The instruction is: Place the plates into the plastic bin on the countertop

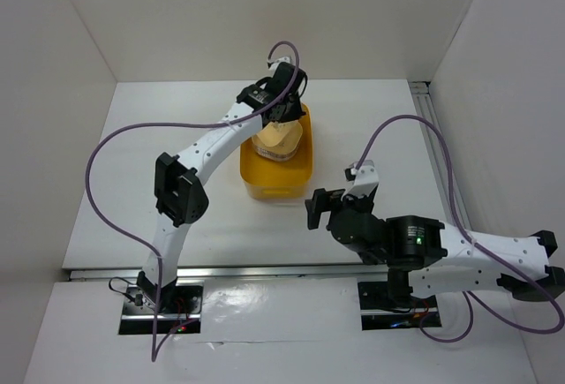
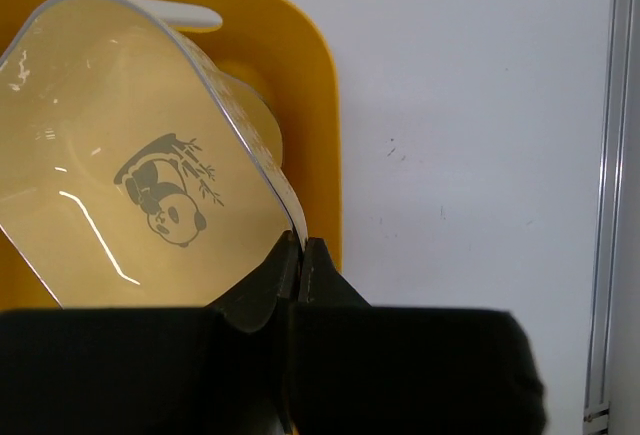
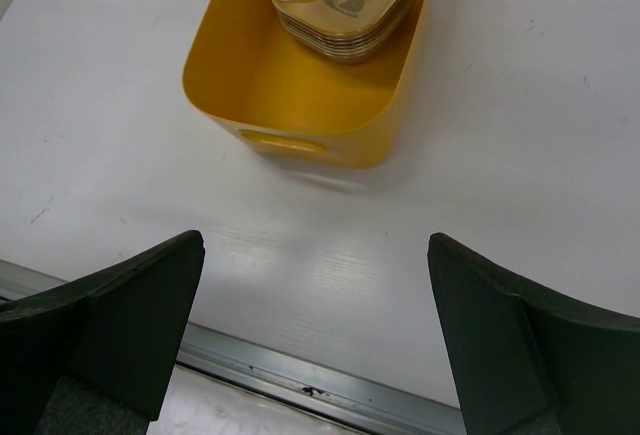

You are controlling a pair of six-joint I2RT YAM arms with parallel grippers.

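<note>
The yellow-orange plastic bin (image 1: 275,172) stands mid-countertop and holds a stack of plates (image 1: 281,144), also seen in the right wrist view (image 3: 345,15). My left gripper (image 2: 300,245) is shut on the rim of a cream plate with a panda print (image 2: 140,175), holding it tilted over the stack inside the bin (image 2: 320,85). My right gripper (image 3: 315,255) is open and empty, well above the white countertop (image 3: 520,135) in front of the bin (image 3: 300,105).
White walls enclose the countertop (image 1: 159,154). A metal rail (image 1: 433,128) runs along the right side and another (image 3: 300,380) along the near edge. The left arm's purple cable (image 1: 115,163) loops over the left part.
</note>
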